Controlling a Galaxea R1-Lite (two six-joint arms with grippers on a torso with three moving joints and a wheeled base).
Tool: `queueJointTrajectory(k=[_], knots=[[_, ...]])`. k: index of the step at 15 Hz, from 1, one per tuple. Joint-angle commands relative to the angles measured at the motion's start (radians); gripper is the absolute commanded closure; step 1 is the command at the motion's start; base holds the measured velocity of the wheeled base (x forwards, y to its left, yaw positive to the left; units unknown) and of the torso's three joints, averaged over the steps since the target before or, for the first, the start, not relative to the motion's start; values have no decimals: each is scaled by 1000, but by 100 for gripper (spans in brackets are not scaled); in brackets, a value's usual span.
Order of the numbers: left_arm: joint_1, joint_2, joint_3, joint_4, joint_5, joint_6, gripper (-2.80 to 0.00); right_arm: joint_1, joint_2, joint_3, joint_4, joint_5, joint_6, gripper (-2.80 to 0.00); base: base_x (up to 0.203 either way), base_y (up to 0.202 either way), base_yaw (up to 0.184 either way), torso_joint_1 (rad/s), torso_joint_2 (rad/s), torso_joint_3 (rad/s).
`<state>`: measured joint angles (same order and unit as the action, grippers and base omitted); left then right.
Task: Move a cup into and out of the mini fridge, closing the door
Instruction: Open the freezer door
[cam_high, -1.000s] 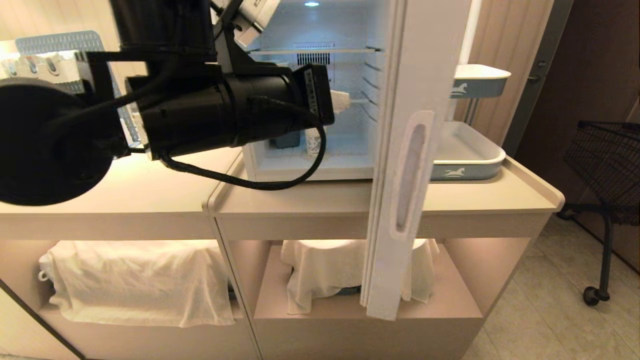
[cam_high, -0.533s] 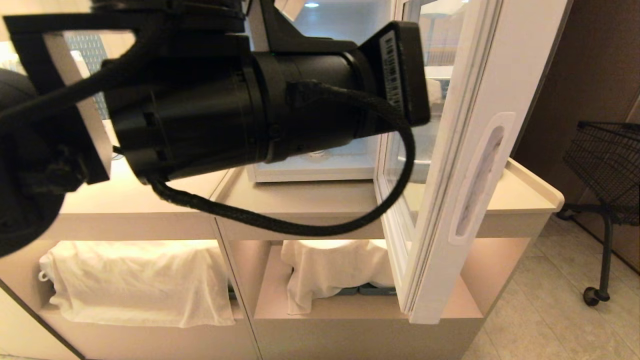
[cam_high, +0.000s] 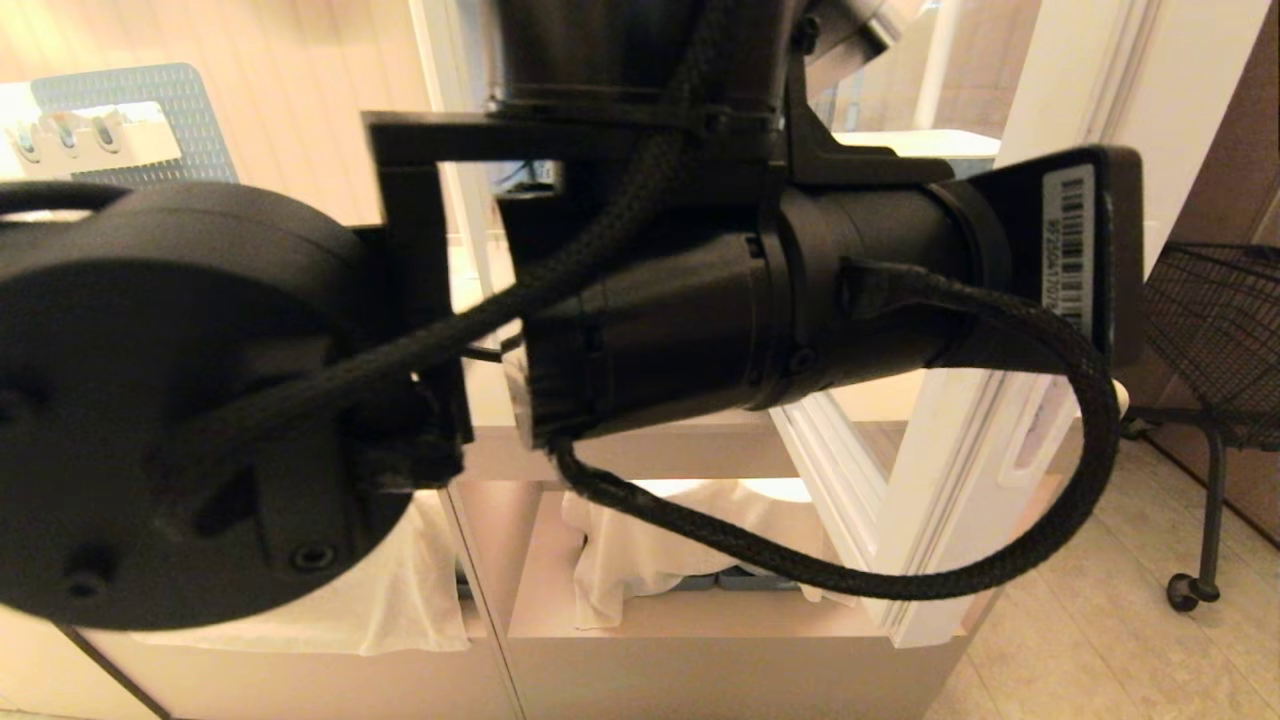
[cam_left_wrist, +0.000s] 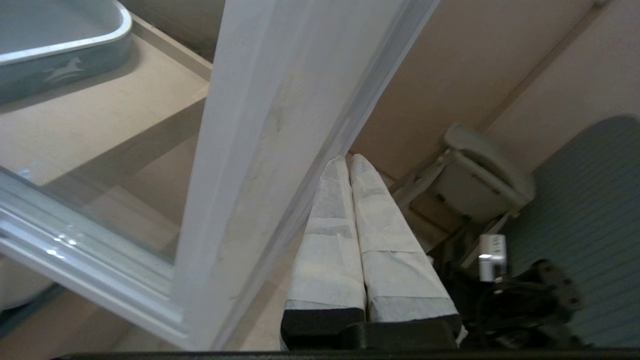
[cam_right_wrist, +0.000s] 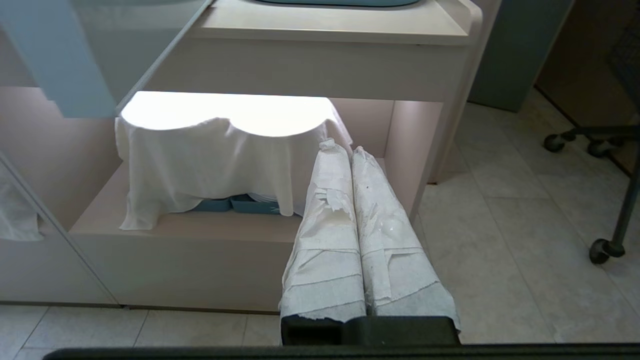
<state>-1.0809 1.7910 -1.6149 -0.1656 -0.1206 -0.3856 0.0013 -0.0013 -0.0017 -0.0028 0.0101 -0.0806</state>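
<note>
Both of my grippers are pressed shut and empty. My left gripper (cam_left_wrist: 348, 161) has its paper-wrapped fingertips just beside the edge of the white-framed glass door (cam_left_wrist: 260, 150), which stands swung open. My right gripper (cam_right_wrist: 342, 147) hangs below that door, near the draped white cloth (cam_right_wrist: 210, 165). I cannot see the cup.

Warm, dim light fills the room ahead of me. My left arm (cam_high: 700, 330) crosses the head view as a black, soft-edged silhouette. A white cloth (cam_right_wrist: 220, 150) under the counter (cam_right_wrist: 340, 25) glares, blown out from above. The door (cam_left_wrist: 270, 150) looks pale and slightly smeared.
</note>
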Motion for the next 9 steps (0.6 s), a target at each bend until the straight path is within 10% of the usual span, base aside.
queueJointTrajectory(k=[1, 9], knots=[[38, 15, 2, 3, -2, 48, 0, 0, 0, 0, 0, 1, -1, 0, 0, 0, 0, 0, 0, 0], [346, -181, 105, 57, -7, 159, 0, 0, 0, 0, 0, 1, -1, 0, 0, 0, 0, 0, 0, 0]])
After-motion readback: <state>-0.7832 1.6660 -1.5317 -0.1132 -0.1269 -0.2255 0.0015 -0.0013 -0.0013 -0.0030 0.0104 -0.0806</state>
